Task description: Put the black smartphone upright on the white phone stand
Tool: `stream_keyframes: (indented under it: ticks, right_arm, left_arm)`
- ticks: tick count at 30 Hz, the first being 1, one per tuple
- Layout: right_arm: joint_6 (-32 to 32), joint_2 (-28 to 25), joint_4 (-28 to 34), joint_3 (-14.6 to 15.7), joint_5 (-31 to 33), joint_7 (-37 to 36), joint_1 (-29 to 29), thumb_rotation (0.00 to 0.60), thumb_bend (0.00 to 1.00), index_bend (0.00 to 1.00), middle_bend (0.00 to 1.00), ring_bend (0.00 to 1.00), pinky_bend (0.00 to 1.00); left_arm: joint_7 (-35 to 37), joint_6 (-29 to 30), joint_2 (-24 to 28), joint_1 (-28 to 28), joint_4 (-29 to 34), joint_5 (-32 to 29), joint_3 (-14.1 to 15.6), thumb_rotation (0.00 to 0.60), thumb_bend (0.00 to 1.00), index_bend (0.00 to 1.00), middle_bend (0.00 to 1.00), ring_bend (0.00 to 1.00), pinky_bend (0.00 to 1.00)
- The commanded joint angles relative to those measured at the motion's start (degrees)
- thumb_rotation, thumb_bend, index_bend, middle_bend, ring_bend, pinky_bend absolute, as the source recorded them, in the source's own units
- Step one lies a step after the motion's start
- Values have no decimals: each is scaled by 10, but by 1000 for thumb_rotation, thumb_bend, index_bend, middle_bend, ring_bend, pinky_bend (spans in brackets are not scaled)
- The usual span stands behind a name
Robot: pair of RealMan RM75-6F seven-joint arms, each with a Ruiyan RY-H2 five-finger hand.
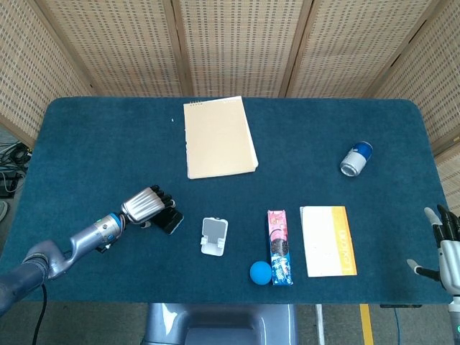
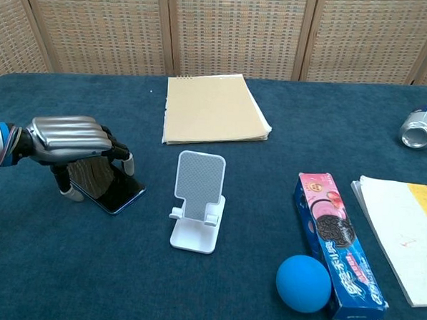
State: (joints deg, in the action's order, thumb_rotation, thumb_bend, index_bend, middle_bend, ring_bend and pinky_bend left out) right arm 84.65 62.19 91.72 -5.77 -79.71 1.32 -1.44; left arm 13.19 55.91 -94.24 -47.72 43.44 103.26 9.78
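Blue table: phone flat, just left of stand, long axis diagonal. Left hand arched over phone, fingers curled down around it, grip not confirmed. Right hand far right, splayed, holding nothing.

Left hand lies over the black smartphone, just left of the white stand.

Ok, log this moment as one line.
left hand: over black smartphone, grasp unclear | right hand: idle, open | white phone stand: empty
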Motion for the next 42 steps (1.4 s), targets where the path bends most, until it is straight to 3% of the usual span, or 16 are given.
stream_keyframes:
  ticks: [1, 7, 13, 19, 27, 31, 34, 39, 42]
  right_arm:
    - [-1, 0, 0, 0, 0, -1, 0, 600, 0, 19, 0, 0, 0]
    - [0, -1, 0, 0, 0, -2, 0, 600, 0, 23, 0, 0, 0]
    - [0, -1, 0, 1, -1, -3, 0, 600, 0, 26, 0, 0, 0]
    - [0, -2, 1, 2, -3, -3, 0, 600, 0, 31, 0, 0, 0]
    - [1, -4, 4, 3, -5, -7, 1, 600, 0, 33, 0, 0, 0]
    - [3, -6, 5, 3, -7, -10, 2, 600, 0, 33, 0, 0, 0]
    - [4, -8, 7, 4, -10, -15, 3, 600, 0, 33, 0, 0, 0]
    - [3, -12, 6, 5, -11, -22, 4, 600, 0, 38, 0, 0, 0]
    - [2, -12, 5, 6, -12, -27, 4, 600, 0, 38, 0, 0, 0]
  left_arm:
    - [2, 3, -5, 0, -8, -2, 1, 600, 0, 335, 315, 355, 289]
    - [6, 16, -13, 1, -22, -3, 2, 600, 0, 403, 375, 401, 324]
    - [12, 37, -21, 5, -43, 1, 5, 600, 0, 600, 565, 543, 405]
    - [15, 71, -11, 7, -41, 4, 4, 600, 0, 609, 571, 549, 414]
    - [-35, 149, 47, 5, 27, 11, -18, 600, 0, 609, 571, 549, 414]
    - [-114, 218, 98, -2, 88, 34, -39, 600, 0, 609, 571, 549, 414]
    - [-233, 275, 147, -18, 152, 85, -54, 600, 0, 610, 571, 549, 422]
    - [-410, 256, 192, -47, 251, 155, -63, 600, 0, 617, 571, 549, 448]
    - [-471, 230, 198, -64, 278, 187, -66, 600, 0, 617, 571, 549, 439]
